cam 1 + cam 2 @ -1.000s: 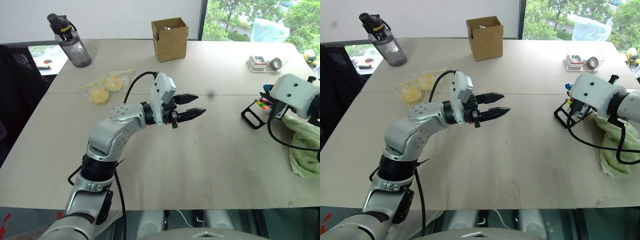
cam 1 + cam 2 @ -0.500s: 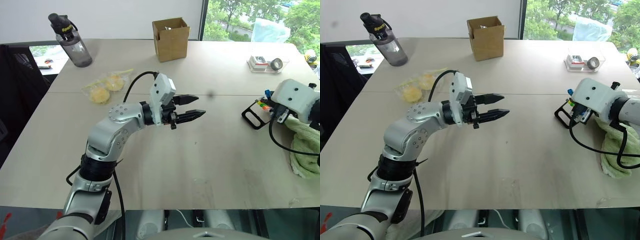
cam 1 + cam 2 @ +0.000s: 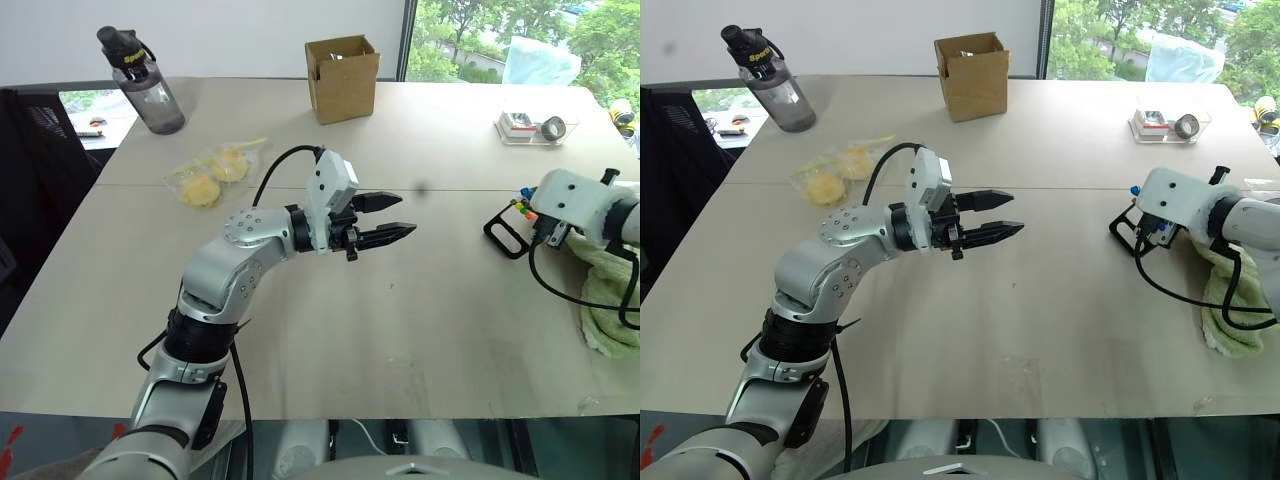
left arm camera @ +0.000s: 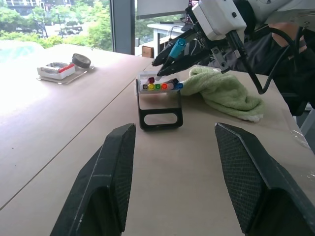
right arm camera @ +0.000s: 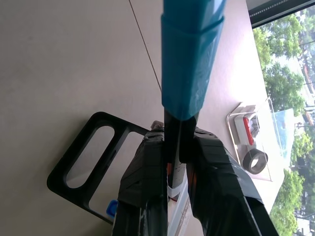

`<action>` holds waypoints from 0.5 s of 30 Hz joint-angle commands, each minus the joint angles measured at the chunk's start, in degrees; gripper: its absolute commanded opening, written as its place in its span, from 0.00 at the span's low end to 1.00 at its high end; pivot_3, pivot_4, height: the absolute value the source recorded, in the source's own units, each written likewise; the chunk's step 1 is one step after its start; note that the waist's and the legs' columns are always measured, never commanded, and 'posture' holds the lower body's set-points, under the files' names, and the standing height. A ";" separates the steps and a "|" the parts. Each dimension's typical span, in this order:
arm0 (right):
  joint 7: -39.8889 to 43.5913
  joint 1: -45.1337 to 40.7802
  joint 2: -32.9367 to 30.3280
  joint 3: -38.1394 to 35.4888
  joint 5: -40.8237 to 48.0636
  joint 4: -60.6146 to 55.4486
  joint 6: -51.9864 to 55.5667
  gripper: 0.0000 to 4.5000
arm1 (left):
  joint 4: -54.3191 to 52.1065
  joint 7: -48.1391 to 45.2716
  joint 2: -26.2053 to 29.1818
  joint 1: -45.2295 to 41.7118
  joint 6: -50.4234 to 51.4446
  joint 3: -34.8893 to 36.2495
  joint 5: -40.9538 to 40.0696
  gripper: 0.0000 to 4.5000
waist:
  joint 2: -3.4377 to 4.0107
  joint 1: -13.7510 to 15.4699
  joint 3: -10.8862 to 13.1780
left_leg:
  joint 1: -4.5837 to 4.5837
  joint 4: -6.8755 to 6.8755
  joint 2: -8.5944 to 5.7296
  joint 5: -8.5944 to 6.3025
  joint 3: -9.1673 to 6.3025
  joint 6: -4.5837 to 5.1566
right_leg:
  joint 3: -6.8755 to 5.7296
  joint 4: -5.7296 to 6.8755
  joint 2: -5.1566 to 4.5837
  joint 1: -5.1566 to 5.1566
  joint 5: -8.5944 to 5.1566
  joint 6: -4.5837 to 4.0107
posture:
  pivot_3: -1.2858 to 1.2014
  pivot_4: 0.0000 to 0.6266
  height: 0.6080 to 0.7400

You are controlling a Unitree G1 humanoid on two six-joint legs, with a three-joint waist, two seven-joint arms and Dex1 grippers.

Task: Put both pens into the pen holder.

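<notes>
Lower now than a second ago, the right gripper (image 4: 170, 58) has come down over the pen holder (image 4: 159, 101), its fingers clamped on a blue-capped pen (image 5: 189, 59) whose tip points at the row of coloured markers. Beside the holder lies a green towel (image 4: 221, 91). Out over the middle of the table (image 3: 420, 310), the left gripper (image 3: 385, 218) hangs half open and empty.

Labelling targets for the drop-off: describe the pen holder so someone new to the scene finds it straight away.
Start at the pale wooden table and go to its right side, beside the crumpled green towel. The pen holder is the small black frame-like rack with a looped handle standing upright on the table. Its row of colourful marker tips sets it apart from the brown cardboard box and the clear tray.
</notes>
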 commanded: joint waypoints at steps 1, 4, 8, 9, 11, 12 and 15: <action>0.58 -1.75 0.26 -0.91 -1.37 0.29 -0.57 0.33 | -1.42 0.05 -0.23 -1.11 -0.41 0.68 -0.65 0.59 | 0.00 0.00 0.00 | 0.00 0.00 0.00 0.00 0.00 0.00 | 0.00 0.00 0.00 0.00 0.00 0.00 | 0.52 0.24 0.97; -0.34 -2.14 0.82 -1.26 -2.73 0.85 -0.28 0.68 | -1.18 -0.02 -0.26 -1.20 -0.58 0.62 -0.50 0.59 | 0.00 0.01 0.00 | 0.00 0.00 0.00 0.00 0.00 0.00 | 0.00 0.01 -0.01 0.00 0.00 0.00 | 0.52 0.24 0.97; -0.57 -2.39 1.23 -2.04 -3.43 1.34 -0.12 0.98 | -0.76 0.10 -0.62 -1.48 -0.82 0.43 -0.27 0.59 | 0.01 0.01 0.00 | 0.00 0.00 0.00 0.00 0.01 0.00 | 0.00 0.02 -0.01 0.00 0.00 0.00 | 0.52 0.24 0.97; -0.52 -2.34 1.49 -2.54 -3.09 1.18 0.28 0.98 | -0.74 0.10 -0.70 -1.47 -0.86 0.40 -0.25 0.59 | 0.01 0.01 -0.01 | 0.00 0.01 0.00 0.00 0.00 0.00 | 0.00 0.02 -0.01 0.00 0.00 0.00 | 0.52 0.24 0.97; -0.21 -2.06 2.24 -4.17 -1.52 0.28 1.69 0.98 | -0.77 0.18 -0.88 -1.33 -0.95 0.36 -0.17 0.59 | 0.01 0.01 -0.01 | 0.00 0.01 0.00 0.00 0.00 0.00 | 0.00 0.02 -0.01 0.00 0.00 0.00 | 0.52 0.24 0.97; -0.02 -1.79 2.60 -5.06 -0.72 -0.19 2.25 0.98 | -0.81 0.23 -0.88 -1.14 -1.04 0.29 0.01 0.59 | 0.01 0.01 -0.01 | 0.00 0.01 0.00 0.00 0.00 0.00 | 0.00 0.02 -0.01 0.00 0.00 0.00 | 0.52 0.24 0.97; 1.28 0.39 5.31 -9.14 4.63 -2.67 3.95 0.98 | -1.35 0.51 0.14 0.91 -1.37 0.64 0.74 0.59 | 0.02 0.02 -0.01 | 0.00 0.01 0.00 0.00 0.00 0.00 | 0.00 0.03 -0.01 0.00 0.01 0.00 | 0.52 0.24 0.97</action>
